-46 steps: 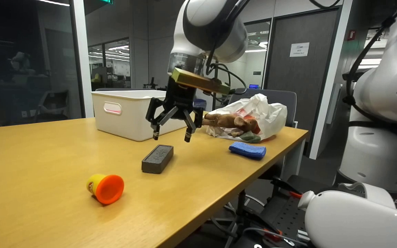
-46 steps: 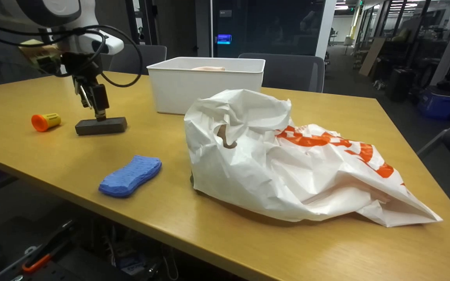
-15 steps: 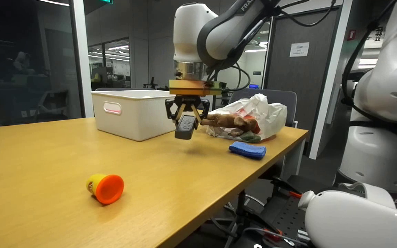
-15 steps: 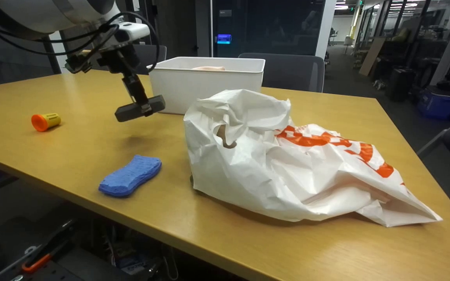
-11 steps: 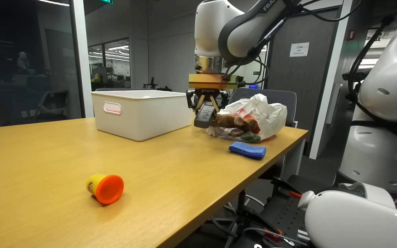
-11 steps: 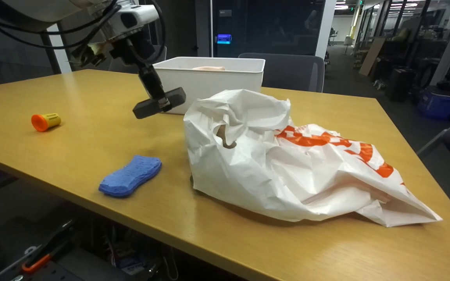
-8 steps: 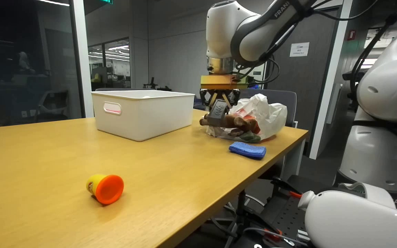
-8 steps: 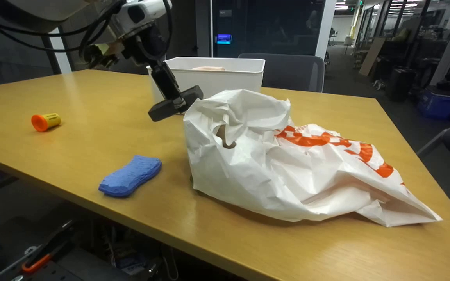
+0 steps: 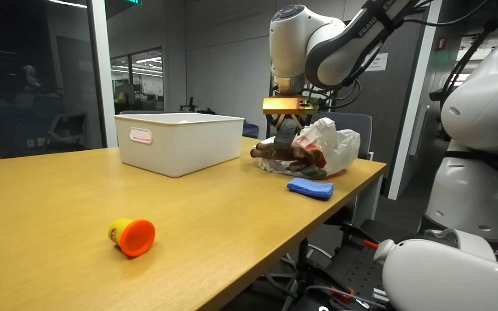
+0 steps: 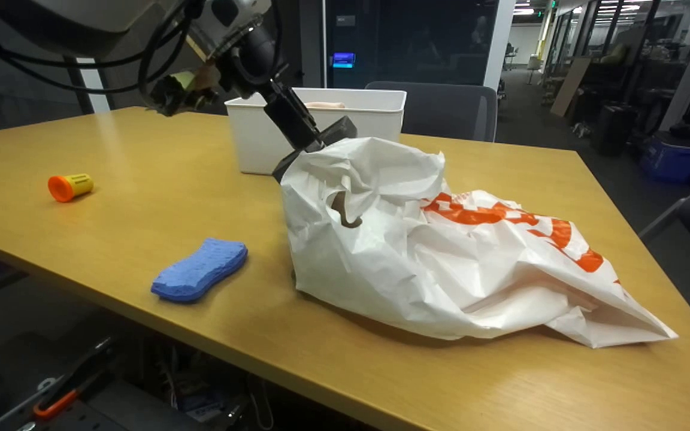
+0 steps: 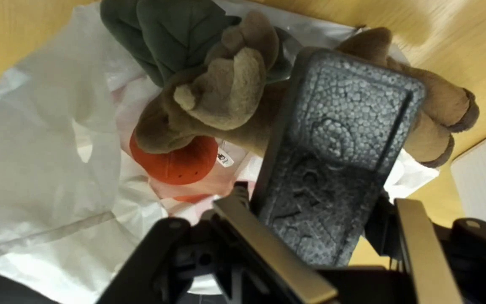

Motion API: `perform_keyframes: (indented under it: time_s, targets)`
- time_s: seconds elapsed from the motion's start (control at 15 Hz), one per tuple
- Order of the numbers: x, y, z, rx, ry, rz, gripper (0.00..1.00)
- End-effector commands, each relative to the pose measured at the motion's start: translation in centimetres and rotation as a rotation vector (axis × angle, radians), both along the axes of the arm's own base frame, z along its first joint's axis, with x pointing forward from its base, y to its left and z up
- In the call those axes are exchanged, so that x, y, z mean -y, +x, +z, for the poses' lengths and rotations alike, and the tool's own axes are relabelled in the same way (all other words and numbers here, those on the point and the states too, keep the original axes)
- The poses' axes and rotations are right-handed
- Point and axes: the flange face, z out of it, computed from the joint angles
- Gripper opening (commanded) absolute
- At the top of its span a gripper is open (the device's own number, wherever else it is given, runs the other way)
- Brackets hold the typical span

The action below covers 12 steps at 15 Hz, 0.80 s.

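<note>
1. The dark-grey rectangular foam-looking block [image 9: 285,134] had been carried right, over the brown plush toy [image 9: 303,154] lying partly on the crumpled white plastic bag [image 10: 417,257].
2. The black gripper [image 11: 312,207], partly open, clasped the block's sides.
3. In an exterior view the bag hid part of the block; whether block and toy touched was unclear.

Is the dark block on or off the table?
Off: the end effector grips the dark block, and the wrist view shows it over the plush toy. Whether it touches the toy, I cannot tell.
</note>
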Motion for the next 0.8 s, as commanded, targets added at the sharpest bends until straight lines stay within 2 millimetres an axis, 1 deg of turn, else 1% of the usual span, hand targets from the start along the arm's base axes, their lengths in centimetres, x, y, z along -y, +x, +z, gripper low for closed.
perform_keyframes:
  time_s: [0.0,0.13,0.33,0.47,0.73]
  targets:
    - [-0.3,-0.3,1.4,0.082,-0.14,-0.022,0.38]
    - [-0.3,-0.1,1.2,0.089,-0.241,-0.027,0.38]
    - [0.1,0.2,0.5,0.083,-0.348,-0.055,0.38]
    - [0.7,0.5,-0.4,0.058,-0.422,-0.07,0.38]
    - [1.9,1.8,-2.6,-0.015,-0.541,-0.08,0.38]
